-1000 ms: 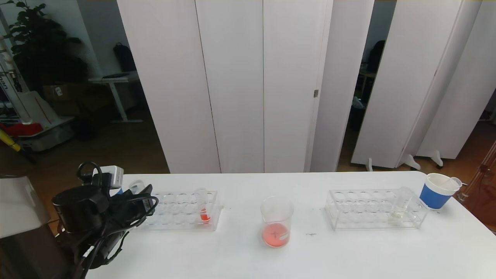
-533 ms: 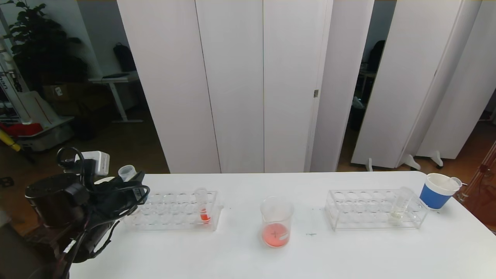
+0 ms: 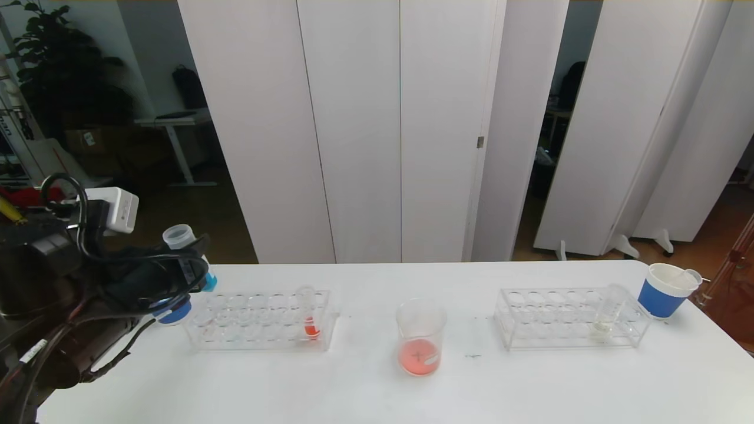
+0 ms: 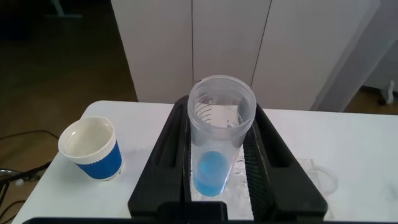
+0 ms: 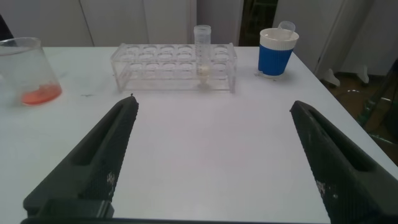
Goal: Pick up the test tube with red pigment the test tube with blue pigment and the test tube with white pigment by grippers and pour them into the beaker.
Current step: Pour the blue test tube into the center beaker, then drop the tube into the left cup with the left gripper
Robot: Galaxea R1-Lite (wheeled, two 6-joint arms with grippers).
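Observation:
My left gripper (image 3: 191, 268) is shut on the test tube with blue pigment (image 3: 178, 236) and holds it tilted above the left end of the left rack (image 3: 259, 330). In the left wrist view the tube (image 4: 214, 168) sits between the black fingers (image 4: 165, 155), with blue liquid in its tip. A tube with red liquid (image 3: 309, 321) stands in that rack. The beaker (image 3: 419, 335), mid-table, holds red liquid. The test tube with white pigment (image 3: 607, 312) stands in the right rack (image 3: 530, 321); it also shows in the right wrist view (image 5: 203, 53). My right gripper (image 5: 212, 106) is open and empty, low over the table.
A blue-and-white paper cup (image 3: 174, 312) stands behind my left gripper, also in the left wrist view (image 4: 93, 149). Another cup (image 3: 665, 290) stands at the far right. White panels stand behind the table (image 3: 377, 394).
My left gripper has risen and moved left with the blue tube, lifting it higher above the rack. The paper cup beneath it has come into view.

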